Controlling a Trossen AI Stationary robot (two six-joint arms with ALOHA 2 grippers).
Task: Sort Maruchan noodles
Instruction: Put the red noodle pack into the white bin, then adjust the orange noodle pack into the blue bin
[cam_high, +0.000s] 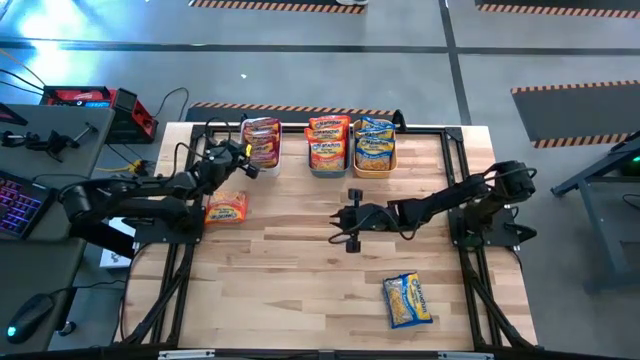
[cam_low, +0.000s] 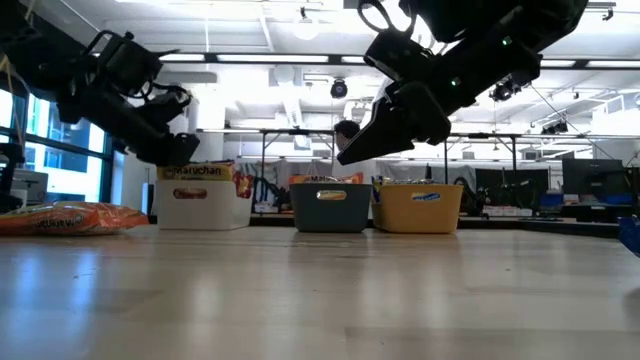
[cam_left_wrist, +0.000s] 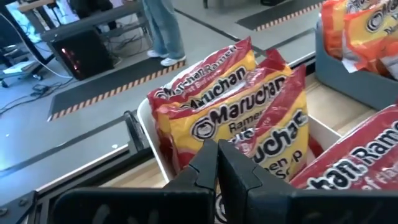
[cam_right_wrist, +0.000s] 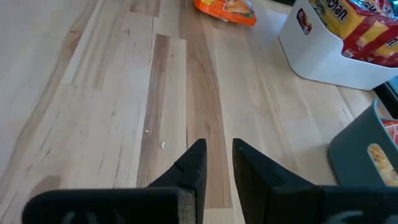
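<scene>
Bins (cam_high: 331, 160) in a row; orange packet (cam_high: 226, 208) beside left claw (cam_high: 247, 166).

In the low view, the blue-and-yellow packet (cam_low: 632, 235) is cut by the edge at 3 o'clock. The person (cam_left_wrist: 163, 28) in the left wrist view is cropped at 12 o'clock, legs only. The teal bin (cam_right_wrist: 367, 155) runs off at 4 o'clock.

Wooden table (cam_high: 300, 270) held 3 bins and 2 loose packets

A white bin (cam_high: 262, 158), teal bin (cam_high: 327, 167) and orange bin (cam_high: 374, 166) lined the far edge; an orange packet (cam_high: 226, 208) and a blue-and-yellow packet (cam_high: 408, 300) lay well apart.
</scene>
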